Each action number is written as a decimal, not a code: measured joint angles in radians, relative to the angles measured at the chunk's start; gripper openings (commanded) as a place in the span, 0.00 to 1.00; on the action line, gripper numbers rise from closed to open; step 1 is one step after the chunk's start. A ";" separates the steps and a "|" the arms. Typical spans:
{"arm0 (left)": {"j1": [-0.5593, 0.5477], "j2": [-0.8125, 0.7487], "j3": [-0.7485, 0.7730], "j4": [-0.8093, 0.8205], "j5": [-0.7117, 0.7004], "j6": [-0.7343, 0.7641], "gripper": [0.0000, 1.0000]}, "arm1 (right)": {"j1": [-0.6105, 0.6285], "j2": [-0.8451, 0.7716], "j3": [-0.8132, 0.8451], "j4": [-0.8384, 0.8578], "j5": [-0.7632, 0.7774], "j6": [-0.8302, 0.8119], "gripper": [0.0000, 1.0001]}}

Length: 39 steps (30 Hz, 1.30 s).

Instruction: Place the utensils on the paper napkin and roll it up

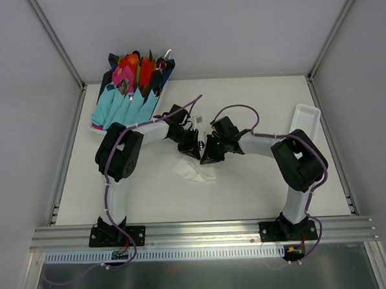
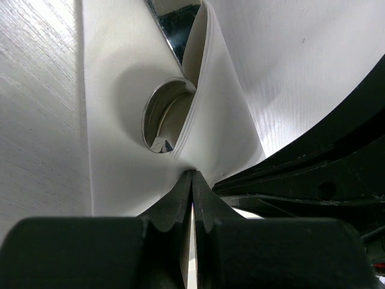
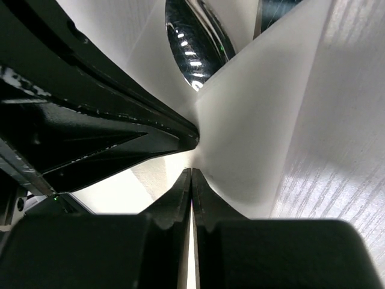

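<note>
The white paper napkin lies crumpled at the table's middle, partly lifted under both grippers. My left gripper is shut, and a fold of the napkin runs into its tips. A shiny spoon bowl and another dark utensil lie inside the fold. My right gripper is shut too, pinching the napkin's edge right beside the left one. Its view shows a spoon bowl and a second utensil tip wrapped in the paper.
A tray at the back left holds light-blue, pink and red napkin bundles with cutlery. A white ribbed tray lies along the right edge. Metal frame posts stand at the back corners.
</note>
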State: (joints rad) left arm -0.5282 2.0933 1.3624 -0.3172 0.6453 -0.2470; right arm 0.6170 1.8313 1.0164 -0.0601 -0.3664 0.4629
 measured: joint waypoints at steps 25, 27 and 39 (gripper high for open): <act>-0.001 0.000 -0.003 0.007 0.000 0.000 0.00 | 0.025 0.012 0.048 -0.066 0.037 -0.008 0.45; -0.002 0.000 -0.003 0.007 0.000 0.000 0.00 | 0.025 0.003 0.035 -0.055 0.038 -0.008 0.43; -0.002 0.000 -0.004 0.005 0.000 0.004 0.00 | 0.026 -0.069 -0.093 0.058 0.028 0.031 0.38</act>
State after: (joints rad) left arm -0.5304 2.0933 1.3586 -0.3126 0.6456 -0.2428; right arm 0.6426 1.7622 0.9230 -0.0017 -0.3386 0.4942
